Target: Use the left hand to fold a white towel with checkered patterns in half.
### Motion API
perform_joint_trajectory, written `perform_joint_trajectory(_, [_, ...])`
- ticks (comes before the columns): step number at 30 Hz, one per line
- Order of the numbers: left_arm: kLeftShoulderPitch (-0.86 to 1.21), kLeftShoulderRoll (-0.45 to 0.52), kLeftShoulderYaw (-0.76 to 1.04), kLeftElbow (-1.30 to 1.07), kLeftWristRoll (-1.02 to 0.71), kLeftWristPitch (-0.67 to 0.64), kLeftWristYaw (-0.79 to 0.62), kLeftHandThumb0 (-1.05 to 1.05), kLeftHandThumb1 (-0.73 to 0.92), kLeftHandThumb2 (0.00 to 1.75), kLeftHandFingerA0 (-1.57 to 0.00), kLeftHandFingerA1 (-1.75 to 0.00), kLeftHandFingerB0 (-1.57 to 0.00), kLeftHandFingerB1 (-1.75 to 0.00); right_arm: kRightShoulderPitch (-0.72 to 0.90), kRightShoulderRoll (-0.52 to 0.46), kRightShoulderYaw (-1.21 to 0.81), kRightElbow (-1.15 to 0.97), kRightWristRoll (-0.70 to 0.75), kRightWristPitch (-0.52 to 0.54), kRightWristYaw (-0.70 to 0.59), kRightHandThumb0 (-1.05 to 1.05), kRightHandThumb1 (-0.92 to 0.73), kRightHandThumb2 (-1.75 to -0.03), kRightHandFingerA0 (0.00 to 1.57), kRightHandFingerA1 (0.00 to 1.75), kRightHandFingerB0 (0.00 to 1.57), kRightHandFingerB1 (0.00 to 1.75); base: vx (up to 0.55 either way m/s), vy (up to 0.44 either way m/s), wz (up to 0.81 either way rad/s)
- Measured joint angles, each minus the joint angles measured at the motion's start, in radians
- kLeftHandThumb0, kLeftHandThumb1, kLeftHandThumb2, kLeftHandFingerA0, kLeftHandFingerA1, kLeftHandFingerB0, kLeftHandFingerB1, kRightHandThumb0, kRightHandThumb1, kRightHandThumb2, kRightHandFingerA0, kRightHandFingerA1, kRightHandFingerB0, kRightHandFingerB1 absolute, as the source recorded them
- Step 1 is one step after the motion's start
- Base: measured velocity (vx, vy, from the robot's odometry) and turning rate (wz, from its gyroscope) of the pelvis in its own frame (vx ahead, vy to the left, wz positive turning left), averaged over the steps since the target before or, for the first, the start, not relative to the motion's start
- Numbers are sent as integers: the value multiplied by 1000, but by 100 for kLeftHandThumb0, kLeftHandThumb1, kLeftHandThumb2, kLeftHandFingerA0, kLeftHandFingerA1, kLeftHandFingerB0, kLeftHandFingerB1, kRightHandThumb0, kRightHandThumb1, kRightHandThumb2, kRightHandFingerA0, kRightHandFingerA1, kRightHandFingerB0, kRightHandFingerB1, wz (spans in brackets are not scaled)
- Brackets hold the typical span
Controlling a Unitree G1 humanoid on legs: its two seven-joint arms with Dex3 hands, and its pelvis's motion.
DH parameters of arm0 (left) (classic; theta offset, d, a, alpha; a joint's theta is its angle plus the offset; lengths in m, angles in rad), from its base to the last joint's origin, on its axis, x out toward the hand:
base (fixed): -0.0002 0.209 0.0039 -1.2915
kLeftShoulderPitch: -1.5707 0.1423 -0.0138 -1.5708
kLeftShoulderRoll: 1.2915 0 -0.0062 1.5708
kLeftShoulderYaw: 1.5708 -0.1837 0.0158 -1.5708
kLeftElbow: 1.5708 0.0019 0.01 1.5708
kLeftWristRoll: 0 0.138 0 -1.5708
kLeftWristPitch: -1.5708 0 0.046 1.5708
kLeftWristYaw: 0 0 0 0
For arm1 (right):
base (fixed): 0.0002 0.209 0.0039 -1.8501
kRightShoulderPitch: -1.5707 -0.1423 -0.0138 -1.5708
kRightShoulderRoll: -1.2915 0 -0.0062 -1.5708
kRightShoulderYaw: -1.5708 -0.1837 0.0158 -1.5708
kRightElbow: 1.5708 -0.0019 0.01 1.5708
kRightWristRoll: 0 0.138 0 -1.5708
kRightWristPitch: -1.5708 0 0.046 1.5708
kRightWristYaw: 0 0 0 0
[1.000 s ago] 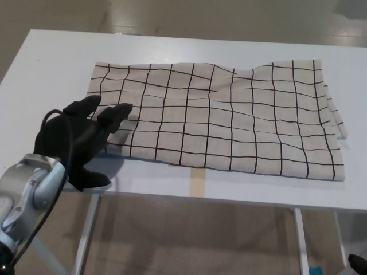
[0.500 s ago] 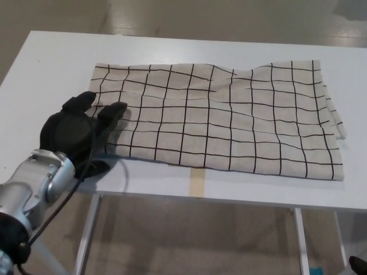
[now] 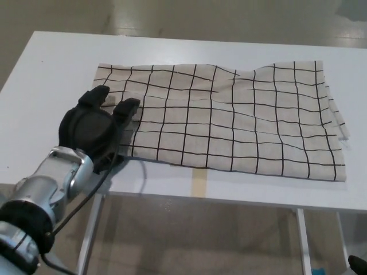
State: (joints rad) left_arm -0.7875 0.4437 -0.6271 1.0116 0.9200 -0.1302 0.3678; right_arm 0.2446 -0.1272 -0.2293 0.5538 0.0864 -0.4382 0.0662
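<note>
Left hand (image 3: 94, 129) has pushed forward and inward over the last second: earlier it hung off the table's near-left edge with the thumb spread out below, now it hovers over the towel's (image 3: 229, 117) near-left corner, forearm angled up from the bottom left. Fingers (image 3: 127, 107) are apart and held above the cloth, nothing gripped yet; the thumb hasn't got under the hem yet. Whole view also shifted slightly, so part of that is the camera; the towel itself hasn't changed shape. Towel lies flat on the table (image 3: 51, 69), spread left to right across the middle, its near edge close to the table's near edge, its right end near the right edge. Handling guess: light, thin, limp cloth, no stiffness, so it will droop and drag when lifted and can slide on the smooth white top if only pushed. A few ripples at the far edge and right end show how easily it bunches. Best hold looks like a pinch at the near-left corner or left hem, thumb under, fingers on top, then carry that end over toward the right end. Only a bit of the right hand is visible, at the bottom right corner.
</note>
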Motion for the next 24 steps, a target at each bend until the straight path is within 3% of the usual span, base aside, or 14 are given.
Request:
perform_joint_trajectory(2, [-27,-23,-22,46,5,10,12,-56,38,76,-1,-28,-5,-36,0,-1,1,0,-1,0,0,-35,-64,-58,49,54,47,44,0,0,0])
perform_joint_trajectory(4, [-36,-33,-32,63,6,16,16,-56,44,77,-39,-53,-51,-51,-1,-1,2,0,-1,0,0,-36,-63,-58,49,54,48,44,0,0,0])
perform_joint_trajectory(5, [-52,-47,-49,89,10,26,22,-56,44,77,-39,-53,-51,-51,-1,-2,4,0,-2,0,-1,-36,-63,-58,49,54,48,44,0,0,0])
perform_joint_trajectory(6, [-68,-67,-71,118,16,41,28,-45,52,57,-75,-99,-87,-70,-1,-4,6,-1,-4,0,-1,-36,-63,-57,50,54,48,45,0,0,0])
perform_joint_trajectory(7, [-73,-74,-80,129,20,47,29,-41,51,57,-75,-135,-94,-60,-1,-4,6,-1,-4,0,-1,-36,-63,-57,51,55,48,45,0,0,0])
perform_joint_trajectory(8, [-81,-83,-93,144,24,55,30,-41,51,57,-75,-135,-94,-60,-1,-4,6,-1,-4,0,-1,-36,-63,-57,51,55,48,45,0,0,0])
perform_joint_trajectory(9, [-89,-93,-105,161,27,64,30,-39,51,57,-79,-157,-85,-51,-1,-4,7,-2,-4,-1,-1,-36,-62,-58,52,59,49,46,0,0,0])
perform_joint_trajectory(12, [-122,-123,-150,216,45,114,31,-38,50,57,-85,-146,-75,-46,0,-2,6,-8,1,-1,2,-35,-63,-58,55,64,49,46,0,0,0])
perform_joint_trajectory(13, [-122,-123,-150,216,45,114,31,-40,43,80,-99,-110,-65,-58,0,-2,6,-8,1,-1,2,-35,-62,-58,56,65,50,47,0,0,0])
perform_joint_trajectory(15, [-143,-144,-189,258,62,171,26,-41,44,80,-98,-108,-62,-56,0,-1,6,-12,4,-1,2,-35,-62,-58,57,65,50,47,0,0,0])
perform_joint_trajectory(16, [-149,-148,-197,268,65,187,21,-37,51,56,-100,-104,-74,-45,1,-1,6,-13,4,-1,2,-35,-62,-58,57,65,50,47,0,0,0])
perform_joint_trajectory(22, [-158,-123,-174,292,51,211,-11,-36,52,56,-98,-106,-77,-46,1,-5,8,-14,2,0,1,-36,-62,-58,57,64,49,46,0,0,0])
perform_joint_trajectory(23, [-156,-112,-165,292,47,211,-12,-47,49,82,-97,-114,-74,-61,0,-6,10,-14,2,0,1,-36,-62,-58,57,64,49,46,0,0,0])
perform_joint_trajectory(24, [-153,-105,-159,292,44,210,-12,-47,49,82,-97,-114,-74,-61,0,-6,10,-14,2,0,2,-36,-62,-58,57,64,49,46,0,0,0])
